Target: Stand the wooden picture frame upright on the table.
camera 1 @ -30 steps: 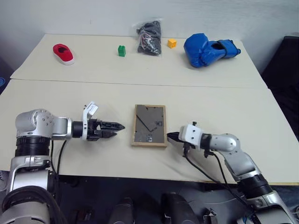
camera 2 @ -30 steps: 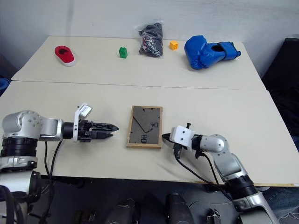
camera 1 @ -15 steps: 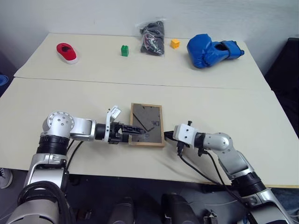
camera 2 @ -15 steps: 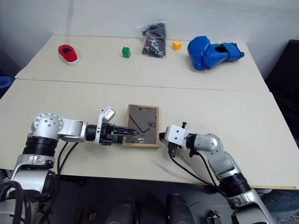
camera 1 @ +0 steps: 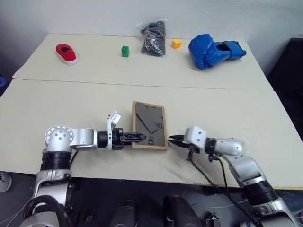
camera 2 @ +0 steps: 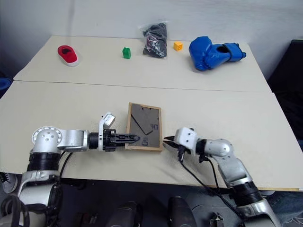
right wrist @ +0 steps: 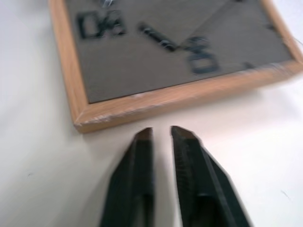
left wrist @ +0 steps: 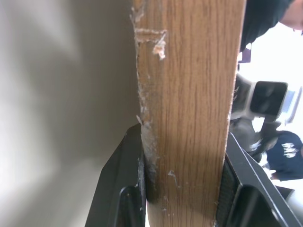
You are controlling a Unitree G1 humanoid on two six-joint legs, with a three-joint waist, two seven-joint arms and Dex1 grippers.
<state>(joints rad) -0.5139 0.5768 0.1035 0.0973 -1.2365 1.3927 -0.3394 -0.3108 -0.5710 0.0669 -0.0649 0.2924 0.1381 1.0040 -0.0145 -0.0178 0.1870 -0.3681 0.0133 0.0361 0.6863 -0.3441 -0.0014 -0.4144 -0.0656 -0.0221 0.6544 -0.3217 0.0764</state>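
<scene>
The wooden picture frame (camera 1: 149,124) lies on the table (camera 1: 236,106) with its dark back and fold-out stand facing up, close to the front edge. My left gripper (camera 1: 138,137) reaches in from the left and is shut on the frame's left rail near the front corner. In the left wrist view the wood edge (left wrist: 189,104) sits clamped between the two black fingers (left wrist: 129,189). My right gripper (camera 1: 173,139) hovers just off the frame's right front corner. Its fingertips (right wrist: 144,135) stand a narrow gap apart with nothing between them, a short way from the frame (right wrist: 156,101).
On the far panel sit a blue boxing glove (camera 1: 210,47), a black bag (camera 1: 152,38), an orange cube (camera 1: 176,44), a green block (camera 1: 125,51) and a red-and-white object (camera 1: 65,53). A seam (camera 1: 142,85) joins the two panels.
My left gripper moved right to the frame and closed on its left rail. The right gripper drew back slightly from the right edge, and its fingers parted a little.
</scene>
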